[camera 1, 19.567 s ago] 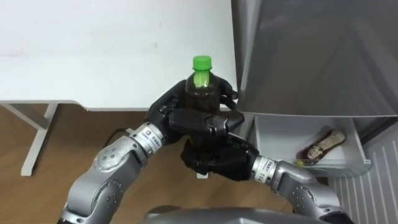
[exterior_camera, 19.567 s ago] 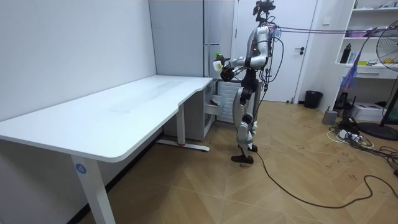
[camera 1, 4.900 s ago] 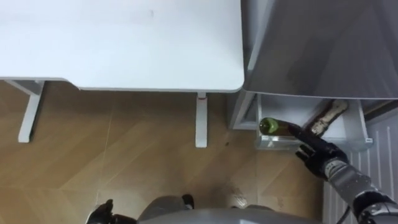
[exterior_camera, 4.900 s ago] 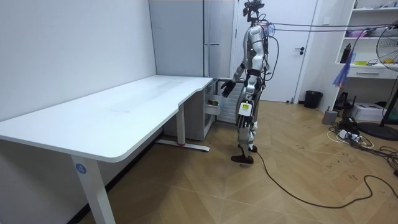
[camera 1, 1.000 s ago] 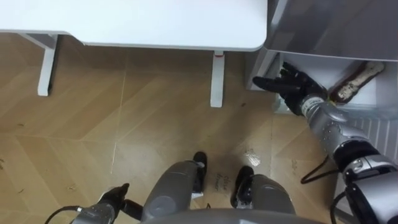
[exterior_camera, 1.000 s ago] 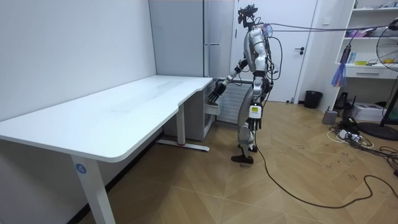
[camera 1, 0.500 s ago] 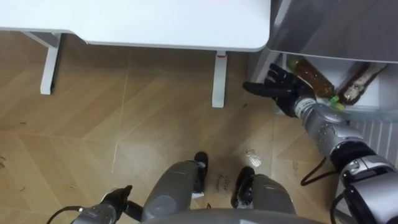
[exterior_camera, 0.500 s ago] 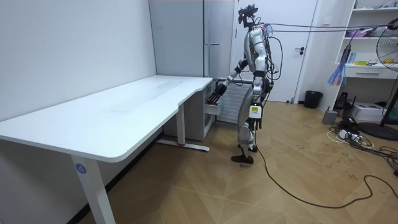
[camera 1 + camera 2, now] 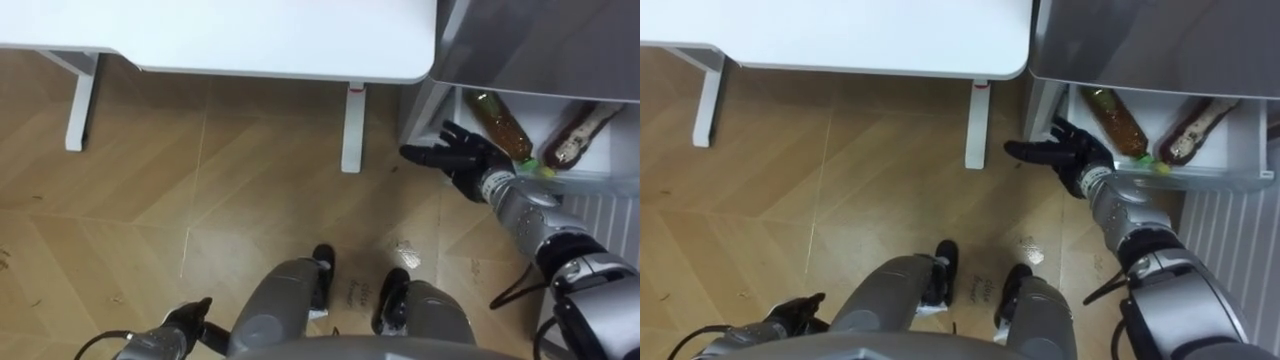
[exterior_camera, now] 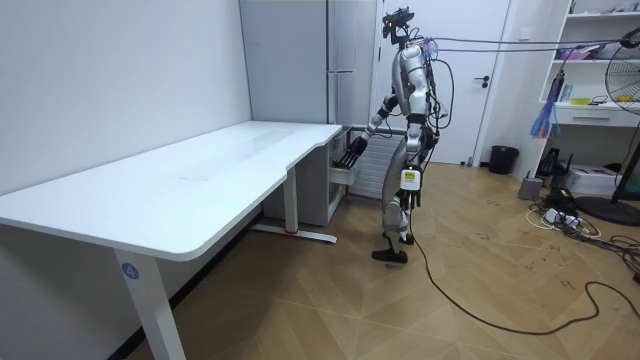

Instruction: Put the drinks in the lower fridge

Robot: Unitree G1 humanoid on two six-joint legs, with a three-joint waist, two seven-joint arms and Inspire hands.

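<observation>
The white surface (image 9: 250,35) lies to the left of the open lower drawer (image 9: 1215,180), with one of its legs just beside the drawer's left wall. The grey fridge (image 9: 540,40) stands directly above the drawer, and its front overhangs the drawer's rear part. In the room view the robot stands upright on the wooden floor (image 9: 150,220), facing the drawer, with its right arm reaching down toward it. The right hand (image 9: 460,158) is at the drawer's front left corner, fingers straight and spread, holding nothing; contact with the drawer wall cannot be determined. The bottle (image 9: 497,122) lies on its side inside the drawer, on the left half, with amber contents and its green cap end toward the drawer's front wall. A brown elongated item (image 9: 572,137) lies inside the drawer to the right of the bottle. The left hand (image 9: 185,322) hangs low, well apart from the drawer on its left; its fingers are open.
</observation>
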